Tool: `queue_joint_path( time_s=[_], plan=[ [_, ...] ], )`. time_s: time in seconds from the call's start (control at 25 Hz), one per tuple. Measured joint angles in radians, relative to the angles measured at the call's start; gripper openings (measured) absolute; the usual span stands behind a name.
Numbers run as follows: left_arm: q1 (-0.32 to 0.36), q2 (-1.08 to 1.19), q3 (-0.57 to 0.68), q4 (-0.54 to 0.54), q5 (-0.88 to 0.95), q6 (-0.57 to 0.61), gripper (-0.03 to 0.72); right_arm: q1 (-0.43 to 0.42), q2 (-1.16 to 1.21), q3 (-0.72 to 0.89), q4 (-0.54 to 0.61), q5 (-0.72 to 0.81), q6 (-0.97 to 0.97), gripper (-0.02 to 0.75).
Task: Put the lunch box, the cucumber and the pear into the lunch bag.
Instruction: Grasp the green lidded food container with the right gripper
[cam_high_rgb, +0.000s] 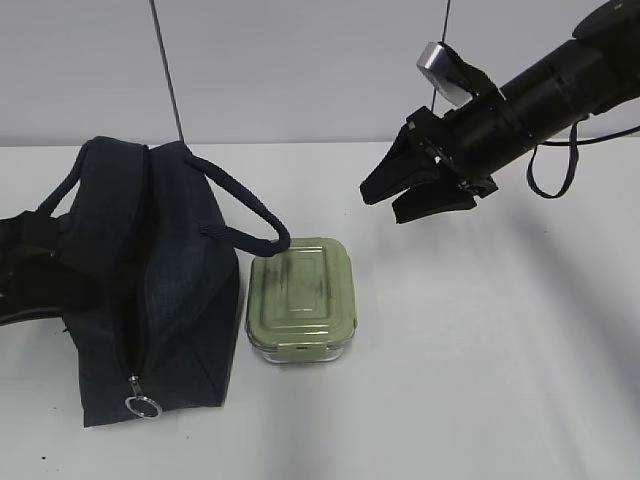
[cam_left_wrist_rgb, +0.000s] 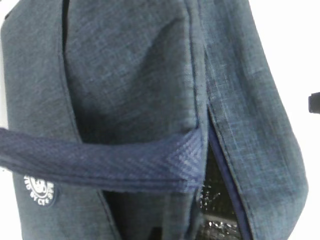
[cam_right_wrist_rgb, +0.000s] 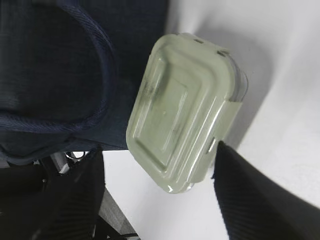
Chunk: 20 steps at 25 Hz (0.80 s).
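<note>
The dark navy lunch bag (cam_high_rgb: 150, 290) stands on the left of the white table, one loop handle (cam_high_rgb: 240, 205) drooping toward the lunch box. The sage-green lidded lunch box (cam_high_rgb: 300, 295) sits flat against the bag's right side. My right gripper (cam_high_rgb: 383, 205) hangs open in the air above and to the right of the box, holding nothing. Its wrist view looks down on the lunch box (cam_right_wrist_rgb: 180, 110) and the bag (cam_right_wrist_rgb: 50, 60). The left wrist view is filled by the bag (cam_left_wrist_rgb: 130, 75), a handle strap (cam_left_wrist_rgb: 100, 167) and a slit showing foil lining (cam_left_wrist_rgb: 220, 220). The left jaws are hidden. Cucumber and pear are out of view.
A silver ring zipper pull (cam_high_rgb: 143, 406) hangs at the bag's near end. White tabletop (cam_high_rgb: 500, 350) stretches right of the lunch box. A black cable (cam_high_rgb: 550, 175) loops below the right arm. A pale wall stands behind the table.
</note>
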Motion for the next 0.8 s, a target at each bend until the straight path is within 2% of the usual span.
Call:
queue_joint_path(
  time_s=[0.28, 0.52, 0.8],
  plan=[
    [0.0, 0.0, 0.0, -0.002, -0.006, 0.0, -0.015, 0.0, 0.0, 0.0, -0.01, 0.0, -0.021, 0.53],
    [0.0, 0.0, 0.0, -0.002, -0.007, 0.0, -0.015, 0.004, 0.042, 0.0, -0.017, -0.002, -0.025, 0.618],
    [0.0, 0.0, 0.0, -0.02, -0.007, 0.0, -0.015, 0.004, 0.158, 0.0, 0.001, -0.022, -0.032, 0.638]
  ],
)
